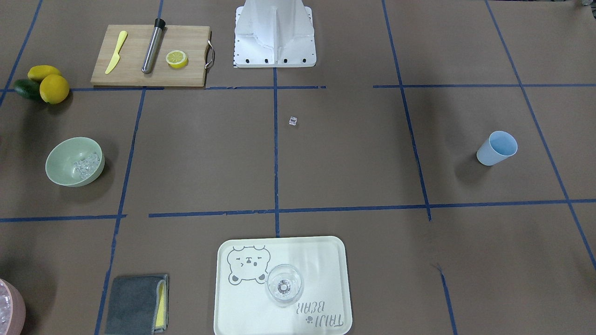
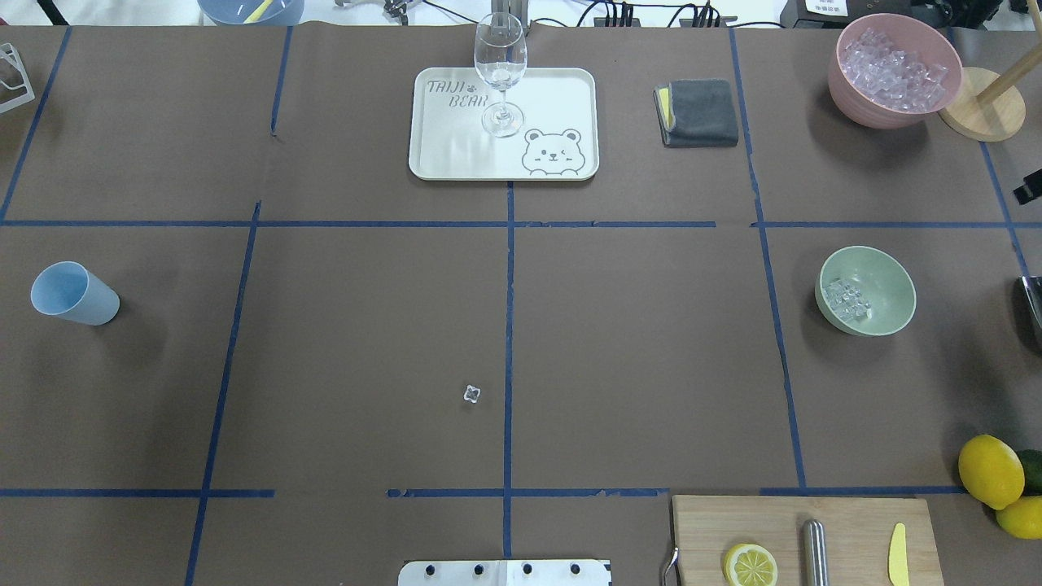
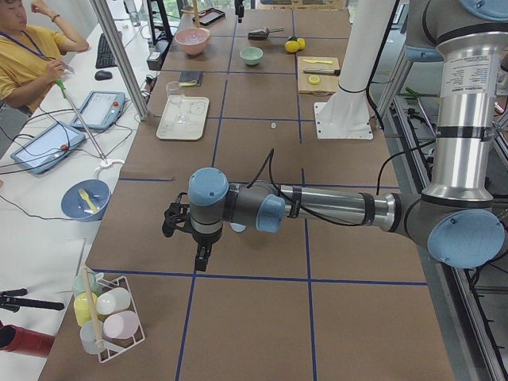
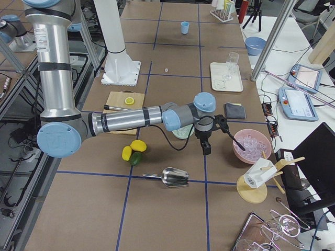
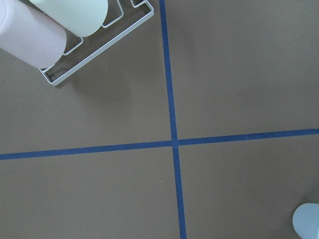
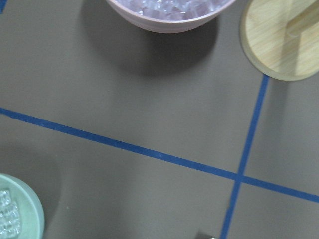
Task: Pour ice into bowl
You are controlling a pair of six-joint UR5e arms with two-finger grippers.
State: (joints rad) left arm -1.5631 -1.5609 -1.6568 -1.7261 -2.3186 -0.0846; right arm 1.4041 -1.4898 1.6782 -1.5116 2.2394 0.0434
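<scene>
right claw: (image 4: 207,144) hangs over the bench (image 2: 366,325) pointing down, at the robot's right end. It shows in the side views, and it is apart. Nothing visibly held.
scoop: (image 4: 175,178) metal, lies on the bench near the right claw, on the outer side toward the bench end. Its long axis runs across the bench, handle toward the robot side, mouth away from it.
bowl: (image 2: 879,277) sage green, upright, just inboard of the right claw. The right wrist view catches its rim at the lower left corner.
ice: (image 2: 847,299) a small heap of clear cubes already inside the bowl, against one wall.
pink container: (image 2: 863,106) full of cubes, on the claw's other side and farther out from the robot than the bowl. The claw sits between the two.
key relation: bowl and scoop flank the right claw, both near. The right arm is by far the nearer, so any further pour is likely its job.
stray cube: (image 2: 471,394) alone on mid bench, well apart from the bowl.
left claw: (image 3: 200,254) far end of the bench, over bare paper. Side view only, and it is apart.
blue cup: (image 2: 73,293) near the left claw, well apart from the bowl.
</scene>
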